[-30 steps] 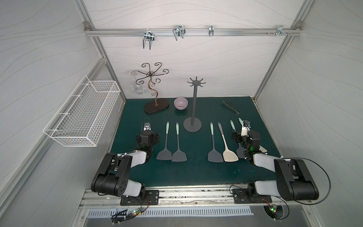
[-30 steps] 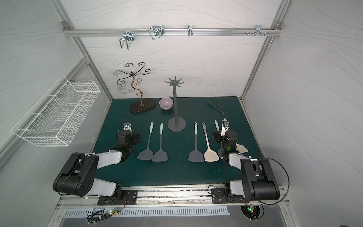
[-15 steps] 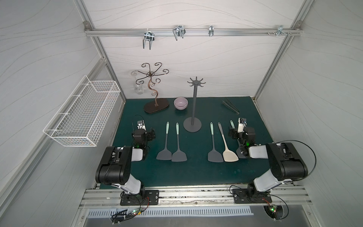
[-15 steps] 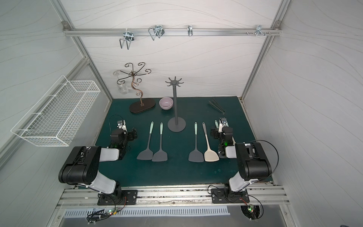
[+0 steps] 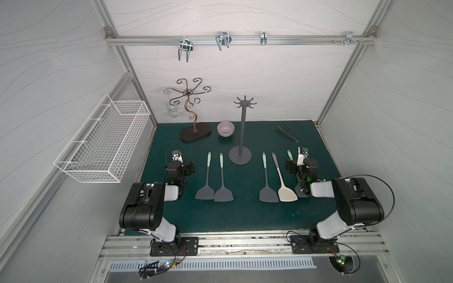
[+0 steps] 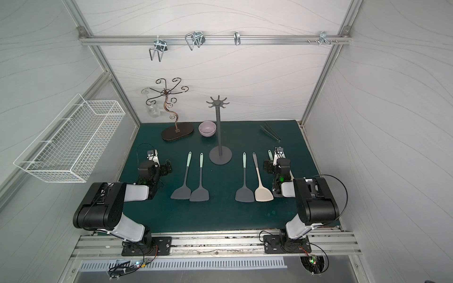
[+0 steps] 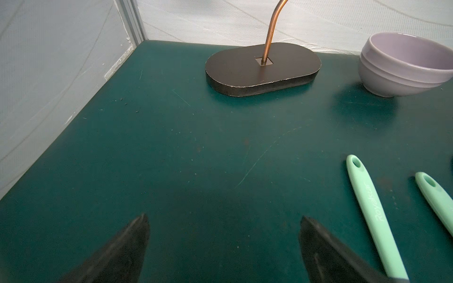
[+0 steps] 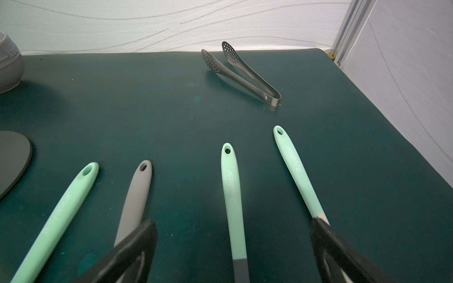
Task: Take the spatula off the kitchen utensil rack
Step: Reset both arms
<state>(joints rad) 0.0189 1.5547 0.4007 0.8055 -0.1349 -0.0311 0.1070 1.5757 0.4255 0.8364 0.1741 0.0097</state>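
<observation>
The kitchen utensil rack point(image 5: 242, 132) stands upright on the green mat point(image 5: 245, 215) with its crown of hooks bare. The spatulas point(image 5: 207, 176) all lie flat beside it, two on the rack's left-arm side and four on its right-arm side. The removal looks finished, so the sensible step is a clean retreat. The left gripper point(image 7: 223, 218) and right gripper point(image 8: 232, 220) both have fingers spread wide, grasping nothing. The right one sits low over two mint handles — lift it before drawing back, or it may drag them. The mat is flat and lightly scuffed; white walls point(image 5: 245, 73) close in behind the rack, and a wire basket point(image 5: 103, 139) hangs on the wall at the left-arm side.
</observation>
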